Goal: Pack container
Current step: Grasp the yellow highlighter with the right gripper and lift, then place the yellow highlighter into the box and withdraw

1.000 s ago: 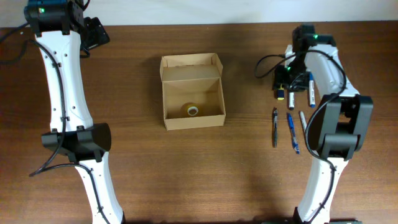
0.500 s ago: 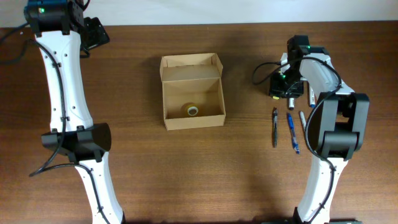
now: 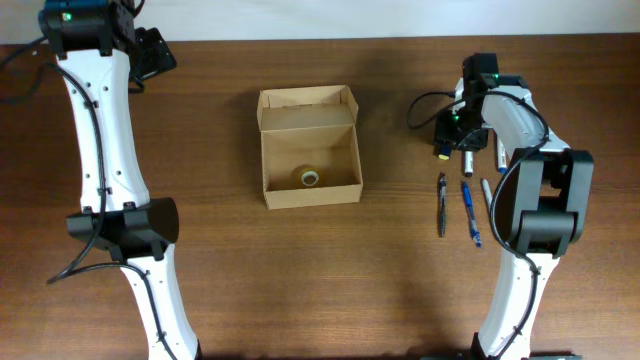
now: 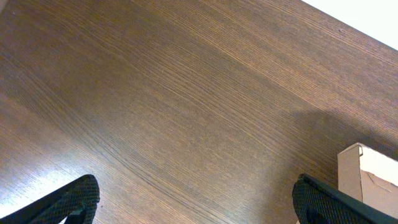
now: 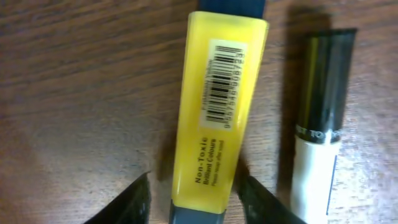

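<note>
Yellow highlighter (image 5: 217,112), long axis running straight out between our right fingers (image 5: 134,202), which we find apart astride it, unclamped; container (image 3: 311,195) open mid-tabletop (image 3: 400,280), well aside; left fingers (image 4: 68,199) spread wide.

The container (image 3: 312,192), a plain tan cardboard box, stands open just left of frame centre, its flap lid hinged back toward the top.
</note>
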Controlling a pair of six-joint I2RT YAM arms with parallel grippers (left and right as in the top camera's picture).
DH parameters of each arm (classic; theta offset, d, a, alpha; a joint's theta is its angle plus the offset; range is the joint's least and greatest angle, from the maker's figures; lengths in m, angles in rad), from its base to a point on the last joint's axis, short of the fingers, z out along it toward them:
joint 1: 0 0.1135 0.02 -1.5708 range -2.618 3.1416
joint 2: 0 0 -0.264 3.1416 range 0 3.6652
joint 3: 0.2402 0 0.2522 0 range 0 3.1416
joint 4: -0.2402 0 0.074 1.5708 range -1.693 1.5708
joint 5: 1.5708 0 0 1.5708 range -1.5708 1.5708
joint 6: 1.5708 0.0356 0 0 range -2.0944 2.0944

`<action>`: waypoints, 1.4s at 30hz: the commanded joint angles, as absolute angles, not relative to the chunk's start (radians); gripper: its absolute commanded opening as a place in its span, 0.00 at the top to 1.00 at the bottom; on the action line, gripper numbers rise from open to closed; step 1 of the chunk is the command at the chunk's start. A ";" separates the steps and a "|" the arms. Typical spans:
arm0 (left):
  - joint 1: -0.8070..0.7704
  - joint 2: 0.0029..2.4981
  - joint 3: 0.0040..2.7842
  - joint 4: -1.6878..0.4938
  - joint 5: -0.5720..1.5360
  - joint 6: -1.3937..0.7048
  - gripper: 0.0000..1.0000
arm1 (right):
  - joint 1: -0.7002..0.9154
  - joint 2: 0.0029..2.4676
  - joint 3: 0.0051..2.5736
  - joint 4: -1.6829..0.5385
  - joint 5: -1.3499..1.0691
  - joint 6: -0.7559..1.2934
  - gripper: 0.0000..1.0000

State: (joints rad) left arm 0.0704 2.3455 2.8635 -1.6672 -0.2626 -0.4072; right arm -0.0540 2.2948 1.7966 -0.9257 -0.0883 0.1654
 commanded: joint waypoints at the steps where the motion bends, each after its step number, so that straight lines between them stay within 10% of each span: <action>1: 0.072 2.341 2.878 -1.670 -0.270 -0.402 0.00 | -0.050 2.298 1.782 -0.931 -0.045 0.228 0.60; 9: 0.073 2.341 2.878 -1.670 -0.270 -0.402 0.00 | -0.043 2.298 1.776 -0.944 -0.036 0.245 0.67; 17: 0.073 2.341 2.878 -1.670 -0.270 -0.402 0.00 | -0.039 2.298 1.776 -0.977 -0.003 0.245 0.96; 42: 0.073 2.341 2.878 -1.670 -0.270 -0.402 0.00 | 0.301 2.226 2.651 -1.409 -0.078 -0.272 0.96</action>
